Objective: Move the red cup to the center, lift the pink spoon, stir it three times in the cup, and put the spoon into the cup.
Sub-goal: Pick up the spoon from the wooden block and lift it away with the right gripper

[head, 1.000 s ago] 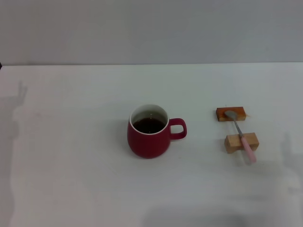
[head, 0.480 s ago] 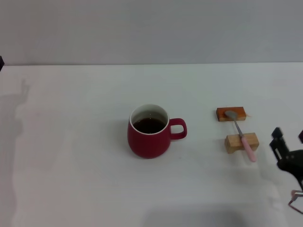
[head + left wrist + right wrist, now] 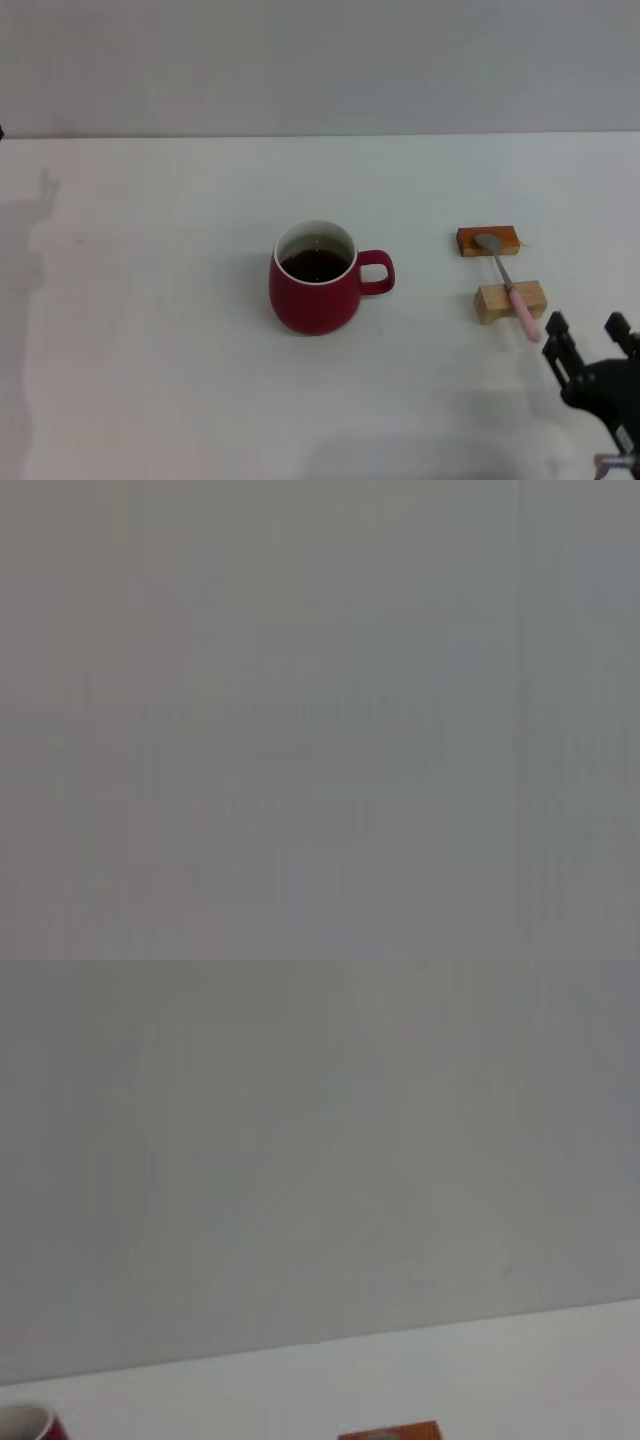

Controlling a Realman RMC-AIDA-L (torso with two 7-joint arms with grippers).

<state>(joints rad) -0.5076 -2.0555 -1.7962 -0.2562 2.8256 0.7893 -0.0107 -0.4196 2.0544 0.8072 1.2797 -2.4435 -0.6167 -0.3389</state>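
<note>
Pale pink on its handle and grey metal at the bowl, the pink spoon (image 3: 509, 286) lies bridged across two wooden blocks (image 3: 510, 301) toward the table's right edge, bowl on the farther, redder block and handle overhanging the nearer one. It looks light, stiff and slick, so I would pinch the handle where it juts past the nearer block. The right gripper (image 3: 588, 337) hovers just beside that handle end, toward the table's near right corner, its fingers spread apart and holding nothing. The red cup (image 3: 315, 278) stands near the table's centre, well apart from the spoon, holding dark liquid, handle toward the spoon. The left gripper is not seen.
</note>
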